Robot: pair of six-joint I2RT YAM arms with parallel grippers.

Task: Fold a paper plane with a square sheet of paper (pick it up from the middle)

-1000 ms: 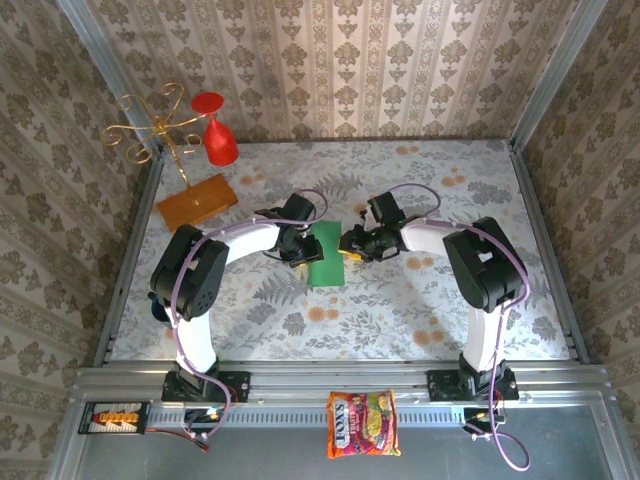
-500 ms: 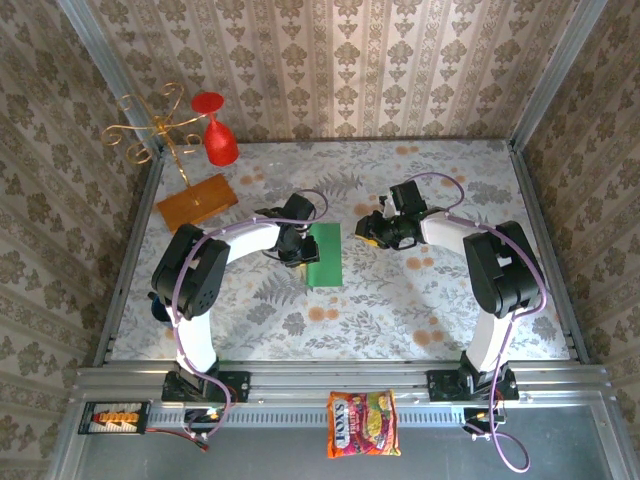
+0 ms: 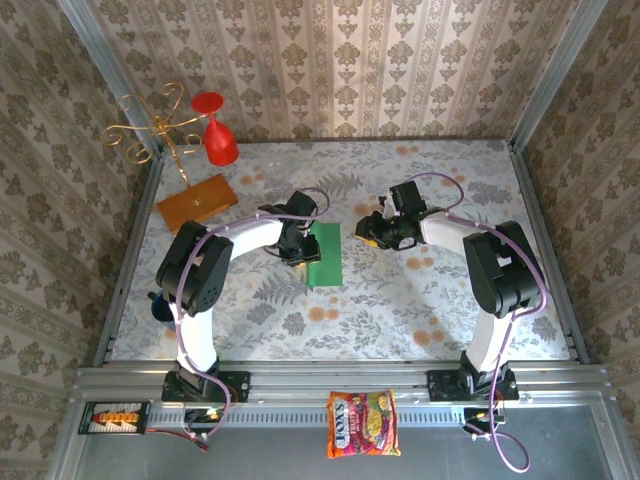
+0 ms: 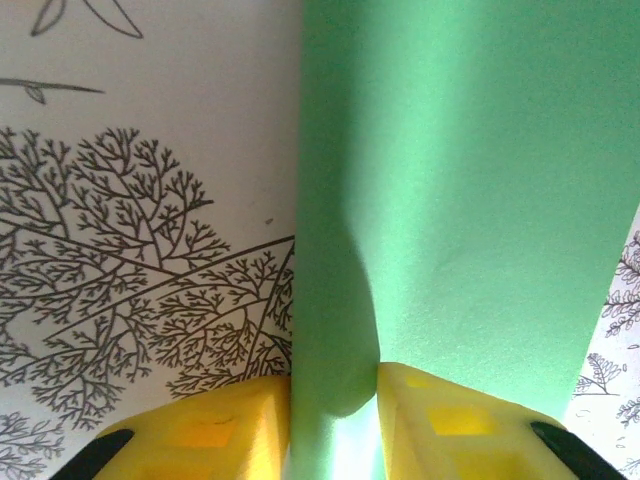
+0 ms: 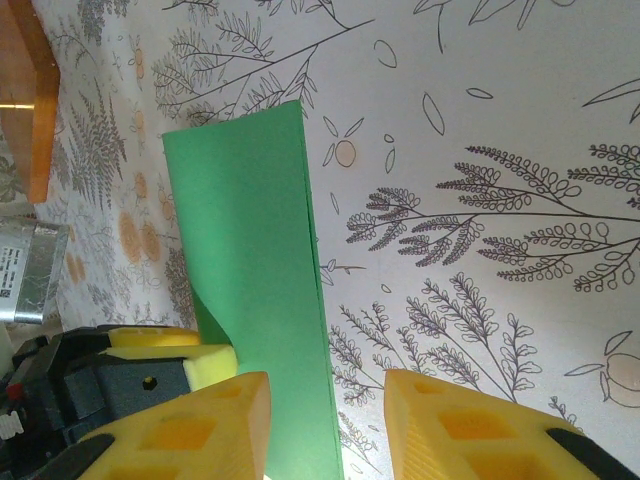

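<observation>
The green square sheet of paper (image 3: 325, 255) lies mid-table, folded into a narrow rectangle. My left gripper (image 3: 300, 245) sits at its left long edge. In the left wrist view a raised curl of the paper (image 4: 470, 180) fills the gap between the yellow fingers (image 4: 230, 420), and the left gripper (image 4: 335, 385) is part open around it. My right gripper (image 3: 365, 232) stands a little to the right of the sheet, apart from it. In the right wrist view that gripper (image 5: 328, 385) is open and holds nothing, with the paper (image 5: 250, 250) lying ahead of it.
An orange-brown board (image 3: 196, 200) lies at the back left, beside a gold wire stand (image 3: 155, 125) and a red glass (image 3: 215, 135). A snack packet (image 3: 362, 423) rests on the front rail. Patterned walls close in the table on three sides.
My right gripper has drawn back to the right, away from the paper's right edge, and then stayed still. My left gripper has stayed at the left edge.
</observation>
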